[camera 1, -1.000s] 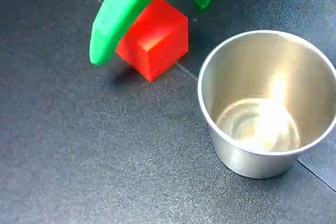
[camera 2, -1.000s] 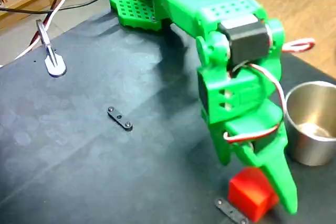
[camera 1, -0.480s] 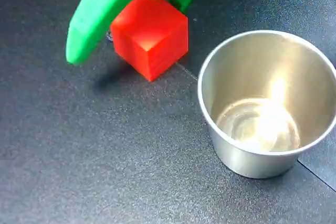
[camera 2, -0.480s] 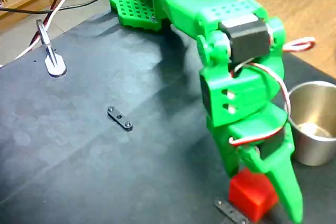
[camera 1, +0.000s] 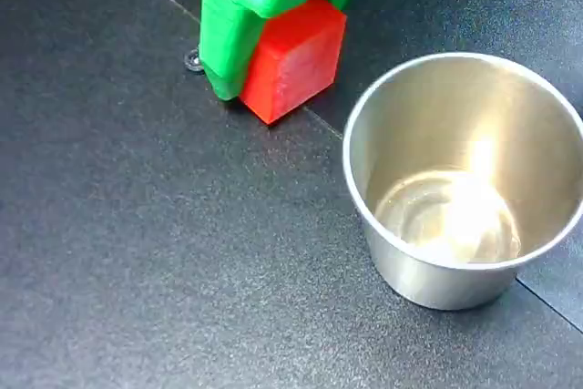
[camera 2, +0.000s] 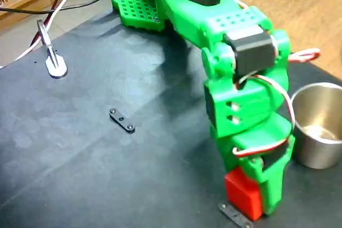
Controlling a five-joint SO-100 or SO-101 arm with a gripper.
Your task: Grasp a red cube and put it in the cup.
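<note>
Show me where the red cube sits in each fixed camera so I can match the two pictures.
In a fixed view: the red cube is upper centre, under the green gripper.
In a fixed view: it is at the bottom, right of centre.
Shared landmark: the cup, to the cube's right in both.

- One fixed view is looking steeply down from close by at the dark table surface (camera 1: 137, 252).
- The other fixed view is looking from farther back, facing the green arm's base (camera 2: 140, 9).
- Both are sharing the bright red cube (camera 1: 296, 66) (camera 2: 241, 196) and the shiny silver metal cup (camera 1: 437, 271) (camera 2: 316, 153).
</note>
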